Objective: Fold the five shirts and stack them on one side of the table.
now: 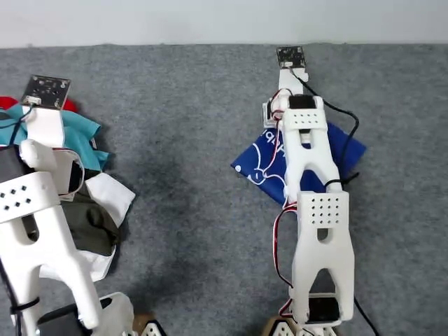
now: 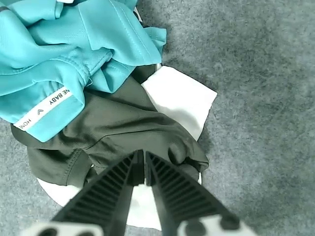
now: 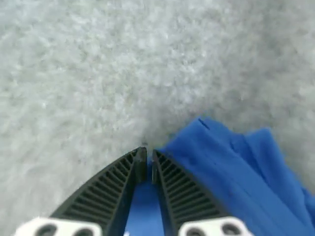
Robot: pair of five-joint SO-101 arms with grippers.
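Observation:
A pile of shirts lies at the table's left edge: a teal one (image 1: 77, 133) (image 2: 64, 54), a dark olive one (image 1: 94, 224) (image 2: 113, 128), a white one (image 1: 112, 192) (image 2: 179, 98), and a red scrap (image 1: 8, 103) showing at the back. My left gripper (image 2: 144, 158) is shut, hovering over the olive shirt with nothing visible between its fingers. A blue printed shirt (image 1: 262, 164) (image 3: 236, 172) lies partly folded at centre right, under the right arm (image 1: 308, 161). My right gripper (image 3: 147, 153) is shut, its tips at the grey carpet just beside the blue shirt's corner.
Grey carpet (image 1: 182, 126) covers the table, with open room between the two arms and along the far side. A pale wall (image 1: 210, 21) bounds the back edge. Black and red cables (image 1: 346, 150) run along the right arm.

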